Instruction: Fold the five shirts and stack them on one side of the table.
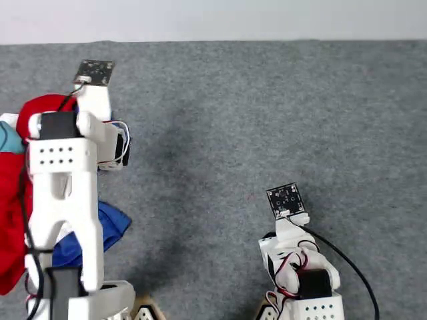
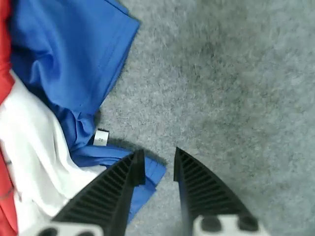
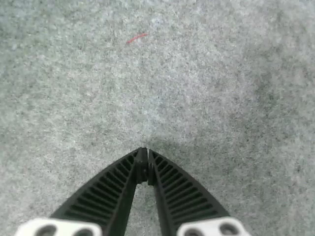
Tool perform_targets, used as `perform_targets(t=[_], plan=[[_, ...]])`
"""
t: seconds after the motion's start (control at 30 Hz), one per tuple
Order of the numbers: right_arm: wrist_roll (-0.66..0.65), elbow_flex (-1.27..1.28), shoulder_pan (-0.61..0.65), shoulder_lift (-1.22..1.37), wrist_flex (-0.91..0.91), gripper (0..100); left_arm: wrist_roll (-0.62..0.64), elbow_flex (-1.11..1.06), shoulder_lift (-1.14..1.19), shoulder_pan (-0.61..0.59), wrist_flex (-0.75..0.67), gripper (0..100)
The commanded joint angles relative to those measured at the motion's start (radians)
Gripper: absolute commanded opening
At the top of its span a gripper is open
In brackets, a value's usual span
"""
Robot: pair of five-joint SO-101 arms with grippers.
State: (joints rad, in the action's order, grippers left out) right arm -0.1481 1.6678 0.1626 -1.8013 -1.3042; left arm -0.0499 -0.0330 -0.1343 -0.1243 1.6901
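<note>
A pile of shirts lies at the table's left edge: a red shirt [image 1: 13,200], a blue shirt [image 1: 110,227] and a bit of a teal one [image 1: 8,139]. My left arm [image 1: 67,173] stands over this pile. In the left wrist view my left gripper [image 2: 158,162] is open well above the table, one finger [image 2: 129,174] over the hem of the blue shirt [image 2: 64,54], the other over bare carpet. A white shirt [image 2: 34,147] lies beside the blue one. My right gripper [image 3: 145,158] is shut on nothing, above bare carpet. The right arm [image 1: 297,267] sits folded near the front edge.
Grey carpet [image 1: 267,113] covers the table's middle and right side. A small red thread [image 3: 136,38] lies on the carpet ahead of the right gripper. A pale wall runs along the far edge [image 1: 213,20].
</note>
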Motion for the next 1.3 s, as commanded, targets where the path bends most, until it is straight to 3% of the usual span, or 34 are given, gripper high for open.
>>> perform_targets(t=[0.0, 0.2, 0.4, 1.0, 1.27], plan=[[-0.011, 0.015, -0.008, -0.012, -0.002, 0.9, -0.044, 0.035, 0.031, -0.008, -0.069, 11], [-0.011, 0.015, -0.008, -0.012, -0.002, 0.9, -0.049, 0.035, 0.066, 0.000, -0.239, 0], [-0.011, 0.015, -0.008, -0.012, -0.002, 0.9, -0.057, 0.036, 0.155, -0.003, -0.339, 0], [-0.011, 0.015, -0.008, -0.012, -0.002, 0.9, -0.417, 0.179, 0.310, 0.006, -0.385, 1], [-0.011, 0.015, -0.008, -0.012, -0.002, 0.9, -0.474, 0.395, 0.465, -0.077, -0.227, 22]])
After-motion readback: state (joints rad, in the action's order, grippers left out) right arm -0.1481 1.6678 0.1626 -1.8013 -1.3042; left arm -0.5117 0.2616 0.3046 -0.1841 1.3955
